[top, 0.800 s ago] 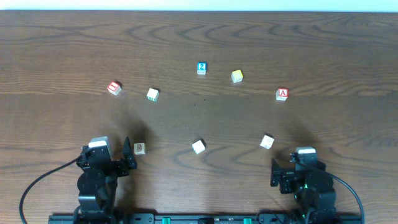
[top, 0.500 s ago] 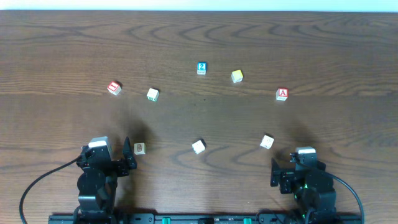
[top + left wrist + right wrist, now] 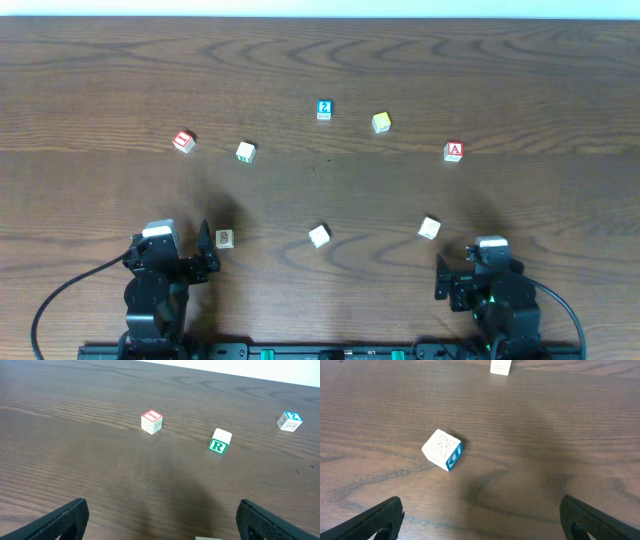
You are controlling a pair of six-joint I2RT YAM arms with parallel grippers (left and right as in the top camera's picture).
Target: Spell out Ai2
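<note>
"A" cube [image 3: 454,151]: white faces, red border, on the right of the surface [image 3: 100,70]. "I" cube [image 3: 183,141]: red border too, over on the left, turned a bit askew. "2" cube [image 3: 324,110]: blue border, back-centre. All 3 well apart, nothing touching them. Left jaws & right jaws both spread wide, holding nothing, by the near edge. Surface is dark wood-grain w/ a pale strip beyond its far edge.

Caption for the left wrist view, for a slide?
Open left claw faces the I cube, R cube and 2 cube.
</note>
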